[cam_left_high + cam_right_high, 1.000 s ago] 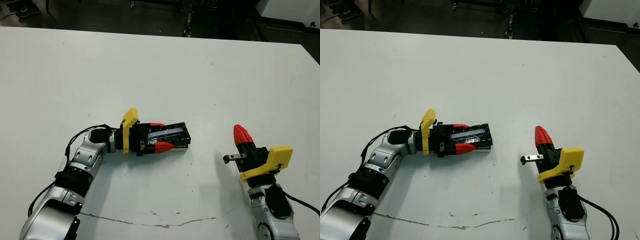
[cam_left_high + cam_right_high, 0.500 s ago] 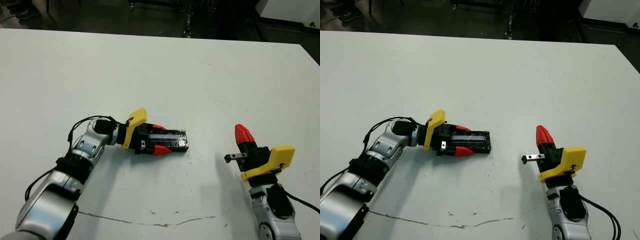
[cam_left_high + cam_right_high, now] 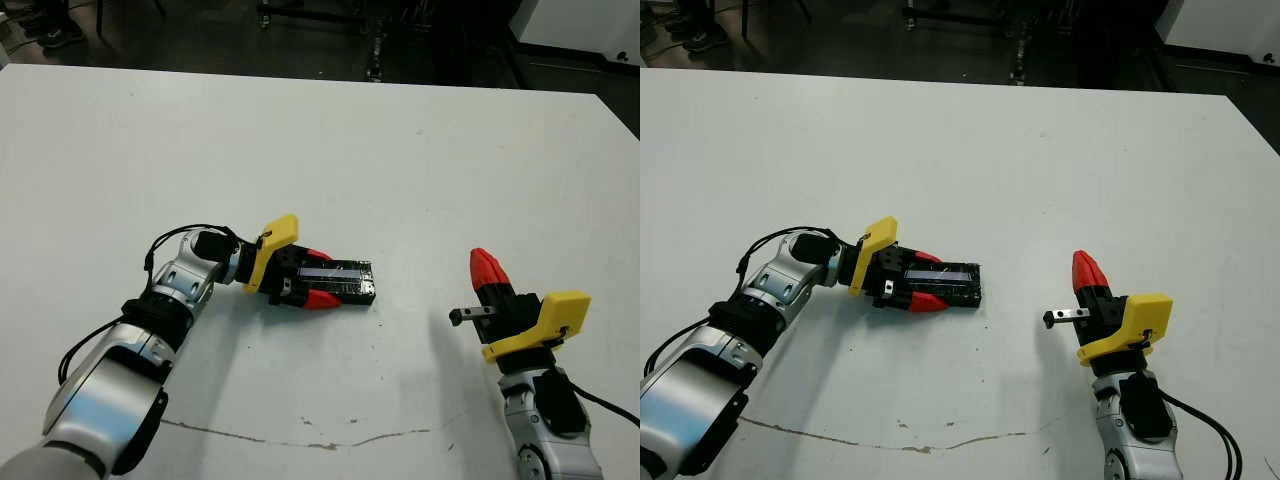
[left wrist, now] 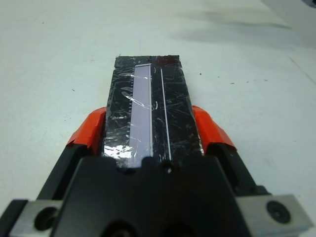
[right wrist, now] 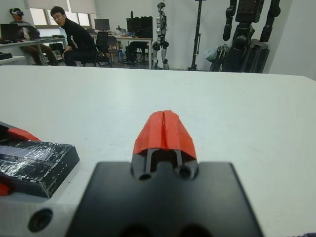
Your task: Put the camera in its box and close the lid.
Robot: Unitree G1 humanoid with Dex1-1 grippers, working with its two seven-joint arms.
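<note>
Now you are looking at the lid [image 3: 340, 281], a flat glossy black cover with a pale greyish strip running along its length and a thin light line beside it; its surface is crinkled and shiny, as if wrapped in film. It lies flat on the table [image 3: 400, 150] just left of the frame's centre, covering what is under it, so you cannot see the box or the camera. Your left gripper [image 3: 312, 277] reaches in from the lower left, its red fingers [image 4: 210, 131] spread to either side of the lid and pressed against its long edges, clamping it.

Your right gripper [image 3: 484, 268] stands well apart at the lower right, pointing up the frame, its two red fingertips [image 5: 164, 129] pressed together on nothing. Nothing lies between it and the lid.

The white tabletop carries small dark specks and a thin cracked line [image 3: 300, 438] along the lower edge of the frame. Beyond the table's far side the floor is dark; the right wrist view shows a person [image 5: 74, 37] seated at desks in the upper left, and dark robot figures [image 5: 247, 29] on stands at the upper right.
</note>
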